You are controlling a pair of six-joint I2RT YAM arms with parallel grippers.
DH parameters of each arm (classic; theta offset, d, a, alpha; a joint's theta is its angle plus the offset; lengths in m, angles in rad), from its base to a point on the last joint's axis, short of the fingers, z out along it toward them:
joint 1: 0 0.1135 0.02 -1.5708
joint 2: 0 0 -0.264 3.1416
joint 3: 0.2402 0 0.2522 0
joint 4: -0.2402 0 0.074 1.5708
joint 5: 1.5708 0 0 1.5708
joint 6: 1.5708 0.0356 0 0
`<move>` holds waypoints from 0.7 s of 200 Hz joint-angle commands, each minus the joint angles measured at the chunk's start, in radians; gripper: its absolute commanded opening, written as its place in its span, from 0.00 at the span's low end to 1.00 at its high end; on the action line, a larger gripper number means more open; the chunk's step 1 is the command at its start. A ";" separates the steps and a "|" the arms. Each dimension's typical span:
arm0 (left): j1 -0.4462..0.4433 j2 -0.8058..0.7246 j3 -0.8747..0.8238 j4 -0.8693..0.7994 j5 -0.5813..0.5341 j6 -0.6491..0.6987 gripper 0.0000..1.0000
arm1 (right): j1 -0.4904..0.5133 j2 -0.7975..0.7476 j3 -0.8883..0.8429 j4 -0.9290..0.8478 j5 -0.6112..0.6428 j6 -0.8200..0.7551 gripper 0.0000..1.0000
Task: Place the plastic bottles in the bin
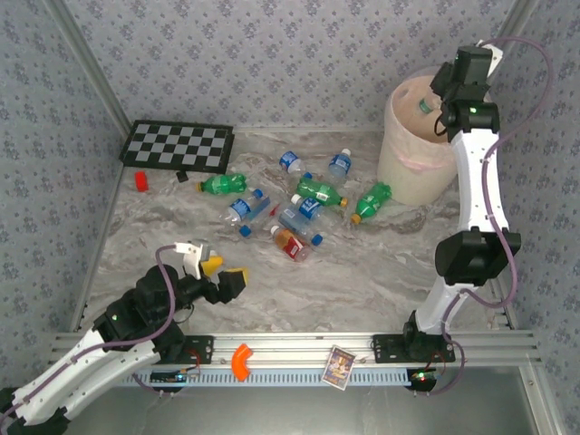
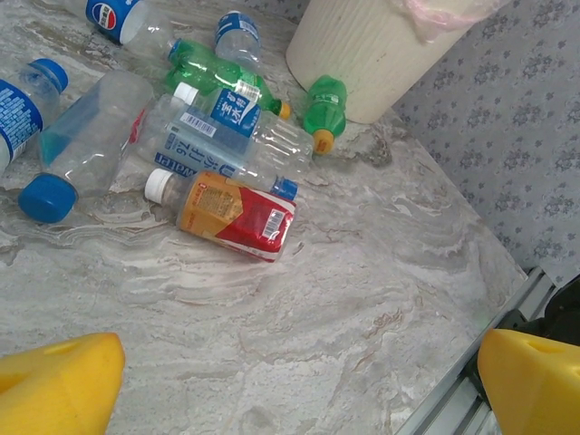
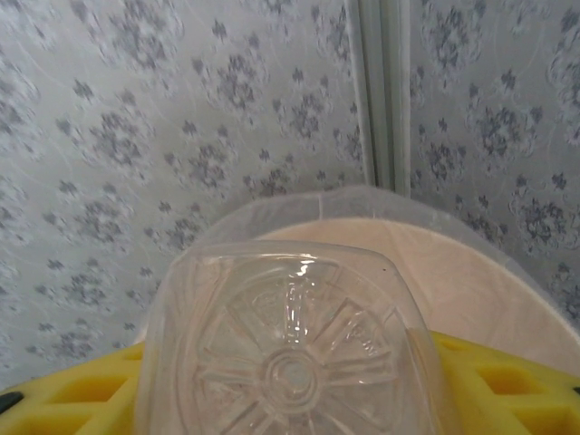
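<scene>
Several plastic bottles lie in a cluster mid-table: a green one (image 1: 222,185), blue-labelled clear ones (image 1: 291,161) and a red-and-orange one (image 1: 288,242) nearest me. The left wrist view shows that red-and-orange bottle (image 2: 236,213) ahead of my left gripper (image 2: 299,381), which is open and empty over bare table at the near left (image 1: 224,274). My right gripper (image 1: 441,107) hangs over the pale bin (image 1: 412,168). In the right wrist view, a clear bottle (image 3: 294,353) sits base-first between its yellow fingers (image 3: 507,390), above the bin's lined rim (image 3: 471,272).
A checkerboard (image 1: 178,146) lies at the back left with a small red block (image 1: 141,180) beside it. An orange curved piece (image 1: 241,361) and a card (image 1: 338,367) rest on the front rail. Patterned walls close in the table on three sides.
</scene>
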 commanded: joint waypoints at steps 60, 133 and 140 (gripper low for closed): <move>-0.009 0.014 0.004 0.010 -0.032 -0.004 1.00 | 0.056 -0.021 -0.008 -0.067 0.029 -0.056 1.00; -0.009 0.050 0.034 -0.059 -0.158 -0.045 1.00 | 0.218 -0.309 -0.362 0.121 -0.002 -0.030 1.00; -0.008 0.054 0.040 -0.075 -0.184 -0.051 1.00 | 0.242 -0.342 -0.399 0.136 -0.006 -0.028 0.99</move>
